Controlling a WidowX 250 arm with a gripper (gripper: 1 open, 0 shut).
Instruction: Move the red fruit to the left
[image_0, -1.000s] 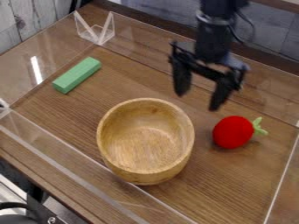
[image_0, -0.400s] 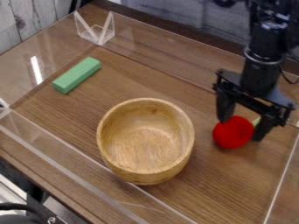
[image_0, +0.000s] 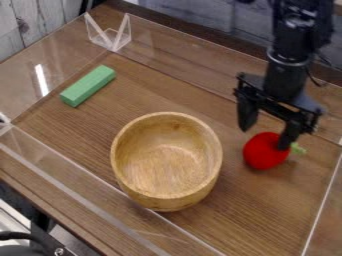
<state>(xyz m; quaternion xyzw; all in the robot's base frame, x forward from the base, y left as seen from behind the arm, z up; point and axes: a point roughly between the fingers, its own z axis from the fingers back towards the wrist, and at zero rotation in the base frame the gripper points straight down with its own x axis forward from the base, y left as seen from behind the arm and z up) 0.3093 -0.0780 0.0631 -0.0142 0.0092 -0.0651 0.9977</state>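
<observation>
Two dark jaws on the claw (image_0: 251, 122) are spread wide from where I'm standing, nothing gripped between them. Red fruit (image_0: 266, 151) sits right by the claw's lower end, just on the near side of it, and the two overlap a bit from this angle, so I can't say if they're touching. Its green leafy bit (image_0: 297, 149) pokes out toward the right of the picture. Left of the claw and a little nearer to us there's a round wooden bowl (image_0: 166, 161), pretty big next to the fruit, and nothing's in it. Way off to the claw's left, well apart from everything, a green rectangular block (image_0: 88, 86) lies on the brown tabletop (image_0: 80, 150). Past that, toward the far edge, some clear wiry-looking thing (image_0: 111, 33), too blurry to name.
</observation>
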